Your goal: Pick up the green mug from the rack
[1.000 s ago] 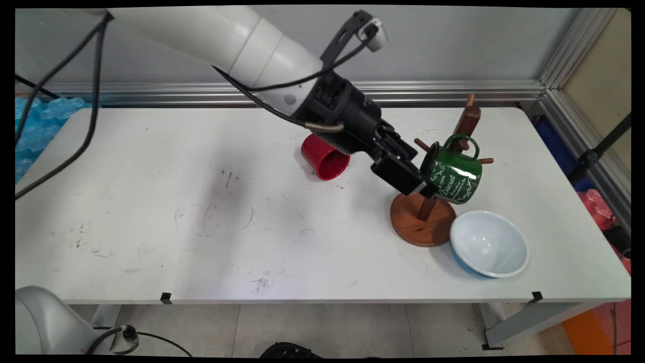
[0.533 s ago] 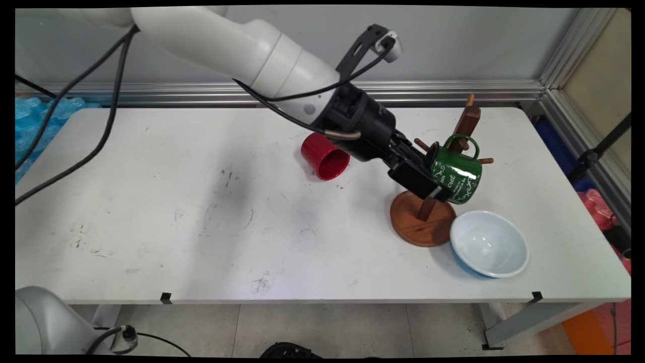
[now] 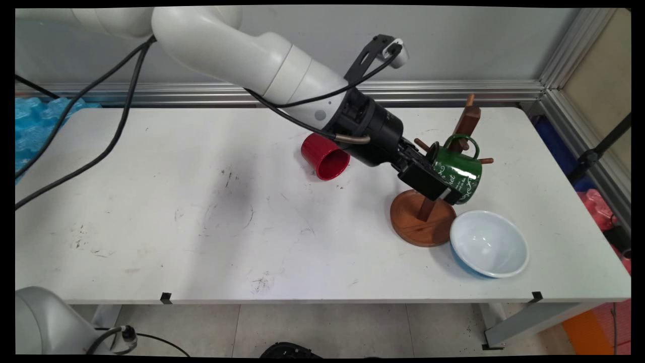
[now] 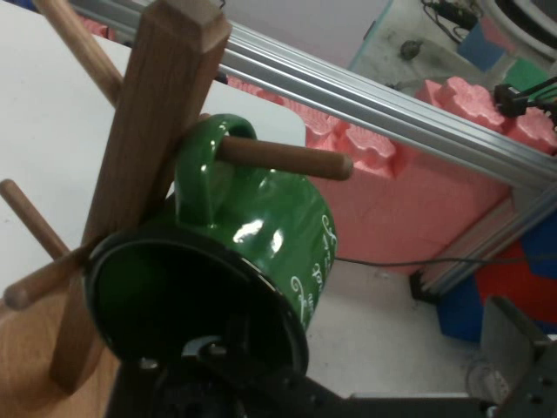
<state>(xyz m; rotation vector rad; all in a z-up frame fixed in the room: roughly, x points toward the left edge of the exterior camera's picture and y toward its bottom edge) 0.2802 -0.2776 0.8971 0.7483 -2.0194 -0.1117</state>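
The gripper (image 3: 446,187) sits at the rim of the green mug (image 3: 459,171), low on the mug's left side in the main view. In the hand view one finger (image 4: 513,348) stands apart at the lower right, outside the mug wall, while the black linkage at the bottom edge overlaps the mug's open mouth (image 4: 174,296). The jaws stand spread, with the mug's rim and wall between them; whether either pad touches the enamel, I cannot tell.

The green mug hangs by its handle (image 4: 204,152) on a peg (image 4: 287,159) of the wooden mug tree (image 3: 466,126), tilted, mouth turned toward the gripper. White lettering runs across its side.

The tree's round wooden base (image 3: 408,222) rests on the white surface (image 3: 201,212). A pale blue bowl (image 3: 489,243) sits just beside the base, on its right, upright. A red cup (image 3: 325,156) lies on its side to the left, partly behind the arm's wrist.
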